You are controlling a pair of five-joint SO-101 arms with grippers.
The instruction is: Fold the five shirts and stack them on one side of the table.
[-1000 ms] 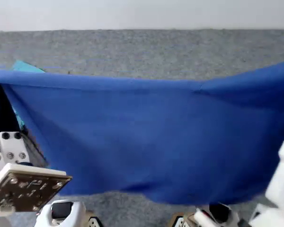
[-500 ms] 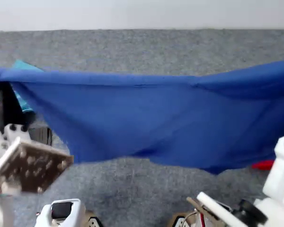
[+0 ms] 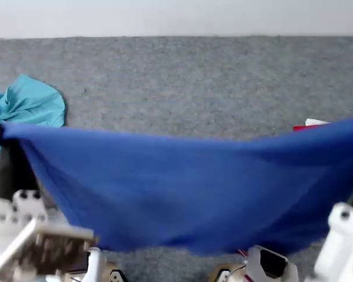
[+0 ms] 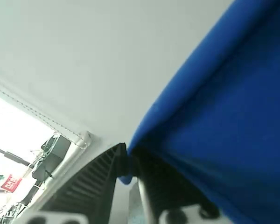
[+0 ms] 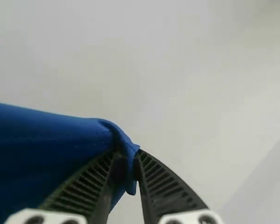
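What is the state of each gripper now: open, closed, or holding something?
Left gripper: closed, pinching one corner of the blue shirt.
Right gripper: closed, pinching another corner of the same shirt.

The blue shirt (image 3: 188, 188), blurred, is stretched between the left fingers (image 4: 95, 179) and the right fingers (image 5: 161, 184) and hides the near part of the surface (image 3: 194, 76). In the high view its end toward the right fingers runs off the edge. A teal shirt (image 3: 29, 103) near the left fingers is cut by the edge and lies partly behind the blue cloth. A red and white thing (image 3: 309, 124) toward the right fingers peeks over the shirt, too covered to name. Each pinched corner is partly hidden between its fingers, and the cloth runs out of both wrist views.
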